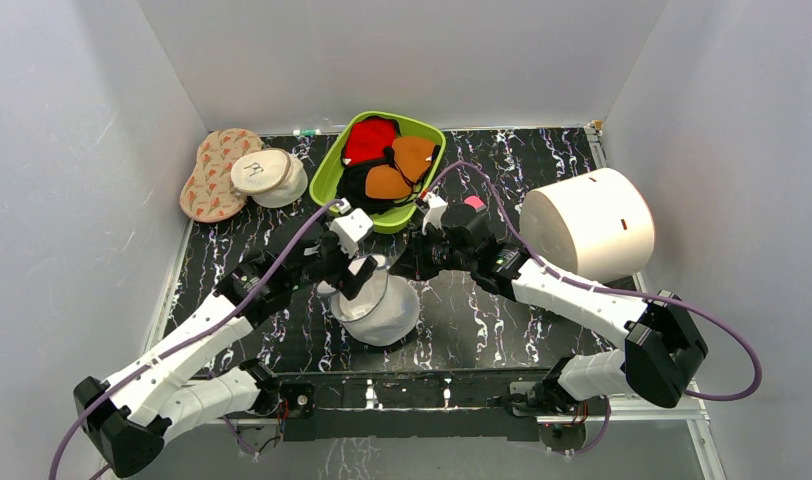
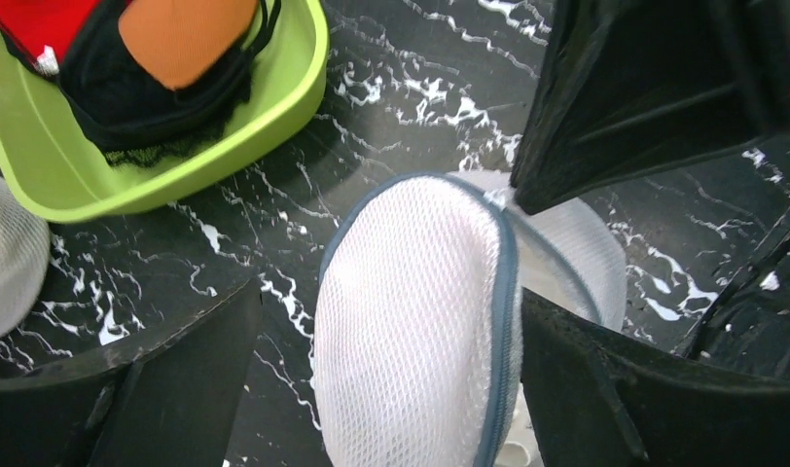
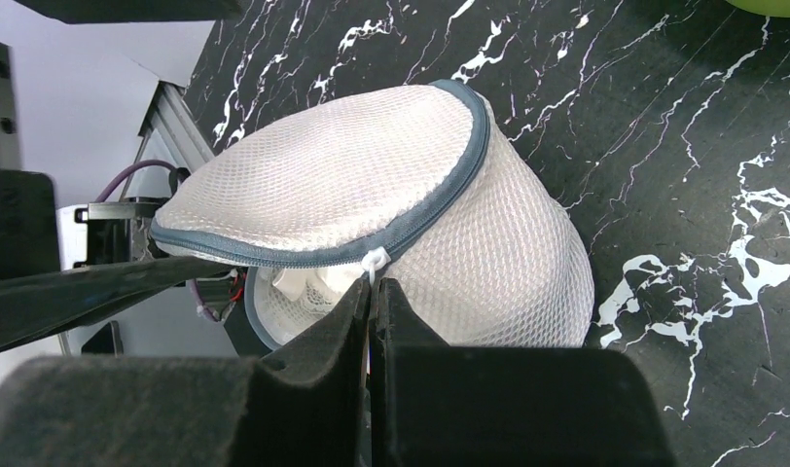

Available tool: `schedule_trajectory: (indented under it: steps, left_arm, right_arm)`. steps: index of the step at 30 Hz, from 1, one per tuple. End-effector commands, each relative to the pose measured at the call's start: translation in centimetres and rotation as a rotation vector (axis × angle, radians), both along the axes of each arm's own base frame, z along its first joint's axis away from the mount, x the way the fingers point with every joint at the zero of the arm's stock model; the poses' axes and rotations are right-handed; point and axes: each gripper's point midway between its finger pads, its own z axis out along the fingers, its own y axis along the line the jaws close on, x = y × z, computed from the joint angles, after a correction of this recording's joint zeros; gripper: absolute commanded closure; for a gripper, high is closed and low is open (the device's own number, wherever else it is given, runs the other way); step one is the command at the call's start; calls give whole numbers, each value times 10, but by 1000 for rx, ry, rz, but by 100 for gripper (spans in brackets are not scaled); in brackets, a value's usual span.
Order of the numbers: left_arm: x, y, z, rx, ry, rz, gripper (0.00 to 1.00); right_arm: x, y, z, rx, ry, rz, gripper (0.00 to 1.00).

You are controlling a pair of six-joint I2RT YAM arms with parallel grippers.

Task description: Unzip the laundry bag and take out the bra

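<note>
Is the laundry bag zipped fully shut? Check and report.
No, the laundry bag gapes open along its near rim, with white fabric showing inside.

- The laundry bag sits mid-table, toward the near edge.
- The left gripper and right gripper meet over it.
- A green bin stands farther back.
- A white cylinder lies right.

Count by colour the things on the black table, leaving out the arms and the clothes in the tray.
White or cream: 3 (domed mesh laundry bag, large cylinder, round cap)
Green: 1 (plastic tray)
Pink-patterned: 1 (flat fabric pad)
Pink: 1 (small block)
Green and white: 1 (small tube)
Total: 7
</note>
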Motion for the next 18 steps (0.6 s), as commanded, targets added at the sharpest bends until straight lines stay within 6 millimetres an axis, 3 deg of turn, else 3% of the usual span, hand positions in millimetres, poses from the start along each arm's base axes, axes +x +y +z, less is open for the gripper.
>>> schedule_trajectory:
  steps: [1, 4, 7, 18]
  left_arm:
    - [-1, -5, 31, 10, -44, -10, 4]
    - [-8, -19, 47, -43, -31, -67, 3]
    - [-12, -27, 50, -52, 15, -89, 2]
    - [-15, -38, 9, 65, 156, -87, 7]
  right_arm:
    - [3, 12, 45, 114, -96, 20, 100]
    - [3, 11, 46, 114, -100, 18, 100]
    - [3, 10, 45, 110, -101, 15, 100]
    - [3, 11, 46, 115, -102, 19, 100]
